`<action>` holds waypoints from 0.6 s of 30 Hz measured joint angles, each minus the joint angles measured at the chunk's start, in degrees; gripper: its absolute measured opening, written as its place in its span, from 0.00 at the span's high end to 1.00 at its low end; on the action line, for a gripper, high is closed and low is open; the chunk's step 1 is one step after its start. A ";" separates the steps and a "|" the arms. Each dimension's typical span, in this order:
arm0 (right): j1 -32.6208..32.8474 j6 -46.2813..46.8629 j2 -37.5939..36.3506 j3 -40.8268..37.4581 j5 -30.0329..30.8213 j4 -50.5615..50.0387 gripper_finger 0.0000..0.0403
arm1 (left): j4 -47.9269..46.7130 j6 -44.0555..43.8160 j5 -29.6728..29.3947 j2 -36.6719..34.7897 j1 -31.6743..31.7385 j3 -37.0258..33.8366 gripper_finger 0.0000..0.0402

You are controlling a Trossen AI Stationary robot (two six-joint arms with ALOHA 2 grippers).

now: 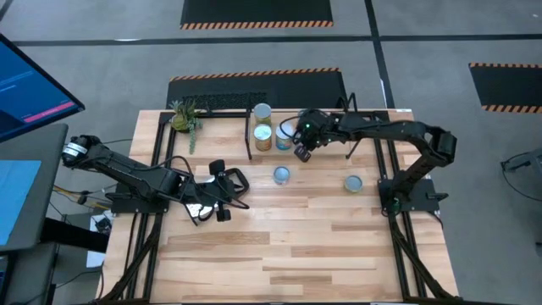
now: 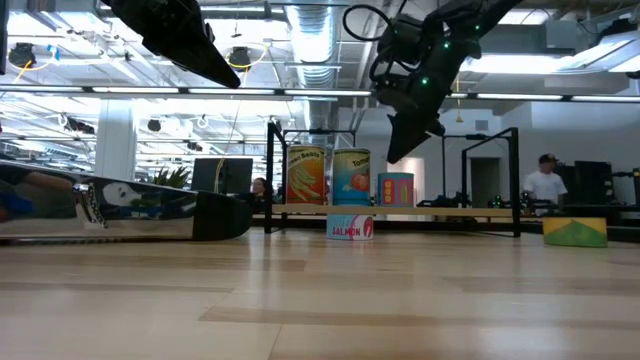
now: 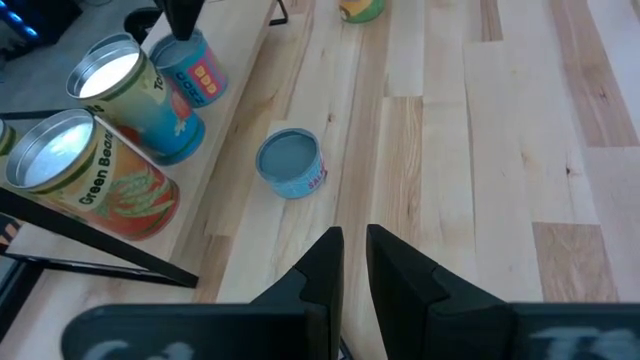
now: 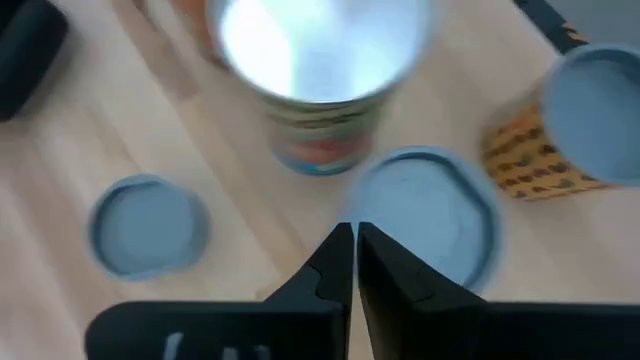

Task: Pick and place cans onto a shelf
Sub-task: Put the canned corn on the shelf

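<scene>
high view: my right pincer (image 1: pixel 302 153) hangs over the middle of the shelf (image 1: pixel 251 140), right by the cans standing there, among them green beans can (image 1: pixel 262 111), tomato can (image 1: pixel 262 135), small blue can (image 1: pixel 283 134). two flat tins are left on the desk (image 1: pixel 296 246): salmon tin (image 1: pixel 281 175) and another (image 1: pixel 353 183). left pincer (image 1: pixel 222 196) waits low on the left.

low view: right pincer (image 2: pixel 395 150) is up above the shelf (image 2: pixel 400 211), nothing in it. salmon tin (image 2: pixel 350 227) sits in front of the shelf.

left wrist: left fingers (image 3: pixel 325 262) nearly closed, empty.

right wrist: fingers (image 4: pixel 340 255) almost together, empty, over a can top (image 4: pixel 425 215).

judgement: between placements; next i'd swing to the salmon tin, open wide, drop over it.

hard to tell: shelf legs mostly hidden, far tin's label unreadable, can't tell if more cans sit off frame.
</scene>
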 joint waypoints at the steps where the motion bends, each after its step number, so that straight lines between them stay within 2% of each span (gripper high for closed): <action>1: 0.39 0.02 0.01 0.00 -0.39 0.05 0.90 | 0.01 0.00 0.00 0.02 -0.01 0.00 0.90; 12: 2.02 0.85 0.00 0.00 -0.65 0.09 0.90 | 0.00 -0.02 0.00 0.02 -0.01 0.02 0.90; 18: 1.74 1.46 0.00 0.00 6.36 0.65 0.90 | -0.01 -0.57 0.02 0.02 0.01 0.00 0.90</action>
